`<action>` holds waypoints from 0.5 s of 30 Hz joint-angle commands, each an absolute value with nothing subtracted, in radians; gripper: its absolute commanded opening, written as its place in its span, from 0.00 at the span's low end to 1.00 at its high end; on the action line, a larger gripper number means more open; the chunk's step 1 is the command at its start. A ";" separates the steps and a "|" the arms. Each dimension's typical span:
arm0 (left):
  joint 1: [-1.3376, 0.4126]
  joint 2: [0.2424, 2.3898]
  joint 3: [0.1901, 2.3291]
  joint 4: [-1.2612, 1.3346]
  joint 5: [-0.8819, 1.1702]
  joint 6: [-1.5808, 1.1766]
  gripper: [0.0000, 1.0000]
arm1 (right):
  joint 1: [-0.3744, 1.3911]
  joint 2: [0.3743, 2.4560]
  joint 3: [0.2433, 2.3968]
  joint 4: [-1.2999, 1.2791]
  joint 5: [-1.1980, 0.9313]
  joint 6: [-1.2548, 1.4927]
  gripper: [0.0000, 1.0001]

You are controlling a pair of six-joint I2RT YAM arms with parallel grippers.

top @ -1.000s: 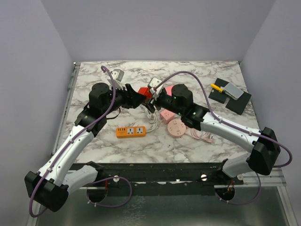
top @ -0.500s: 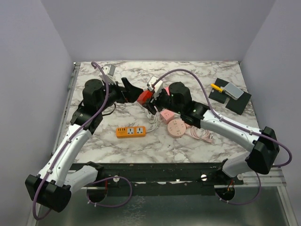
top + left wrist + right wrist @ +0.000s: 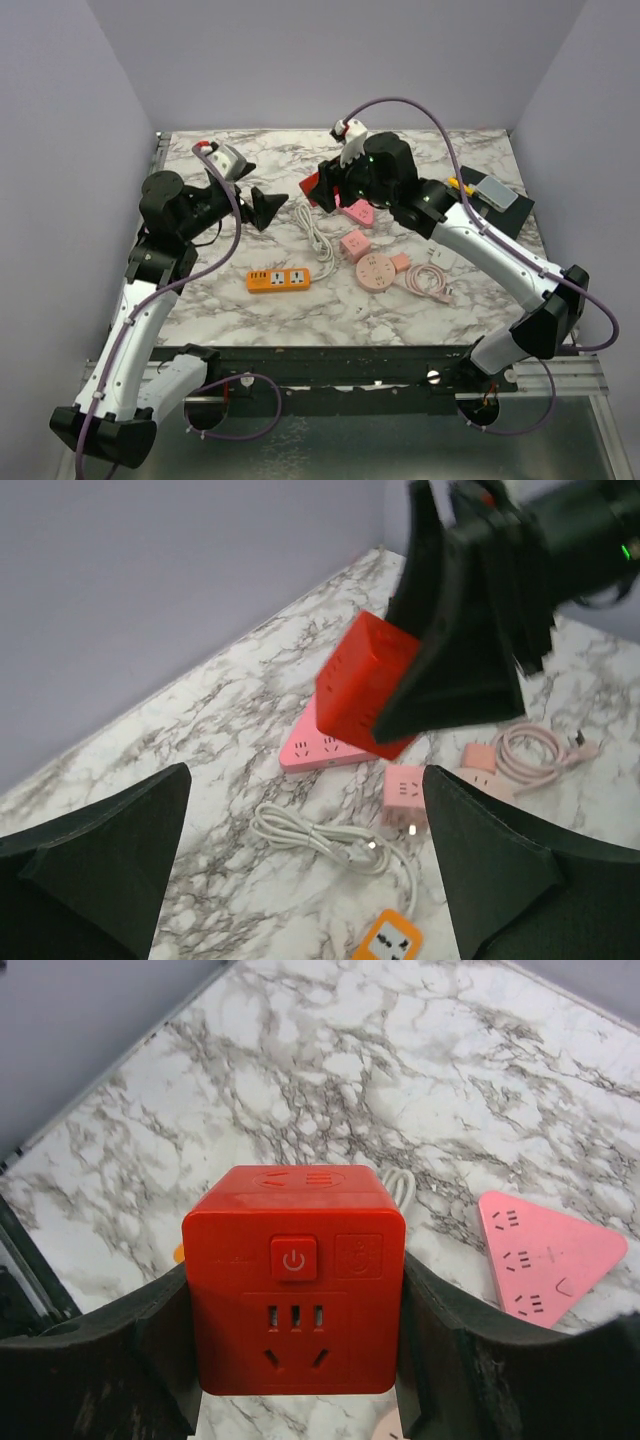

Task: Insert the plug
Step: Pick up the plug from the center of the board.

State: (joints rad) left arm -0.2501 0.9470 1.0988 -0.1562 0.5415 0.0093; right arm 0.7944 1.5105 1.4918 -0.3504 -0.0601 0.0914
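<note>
On the grey-veined white marble tabletop (image 3: 200, 300), read from the top view with twelve o'clock at the far wall, the red plastic cube-shaped socket block (image 3: 312, 190) is held above the surface, towards twelve o'clock of the table's middle. It is pinched on two opposite sides by the fingers (image 3: 100, 1360) of the right gripper (image 3: 325, 190). Its face with the power button and socket holes is turned to the right wrist camera. The left gripper (image 3: 272, 208) is seen at nine o'clock of the cube, apart from it, with its fingers (image 3: 90, 870) spread wide. The white power cord (image 3: 315, 232) lies loosely bent on the marble at six o'clock of the cube, untouched by either gripper; its plug end cannot be clearly made out. A pink triangular power strip (image 3: 357, 212) lies at four o'clock of the cube. An orange rectangular power strip (image 3: 279, 279) lies at seven o'clock of the cord. A small pink cube socket (image 3: 354, 245) rests at three o'clock of the cord, just beside a pink round socket disc (image 3: 376, 271).
</note>
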 commanded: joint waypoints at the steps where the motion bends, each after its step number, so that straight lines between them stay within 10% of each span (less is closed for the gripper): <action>1: -0.249 0.843 1.008 -0.180 0.753 0.327 0.99 | 0.776 1.558 1.623 -0.485 -0.122 0.249 0.01; 15: -0.307 0.816 0.887 -0.137 0.793 0.551 0.99 | 0.804 1.651 1.673 -0.469 -0.267 0.456 0.01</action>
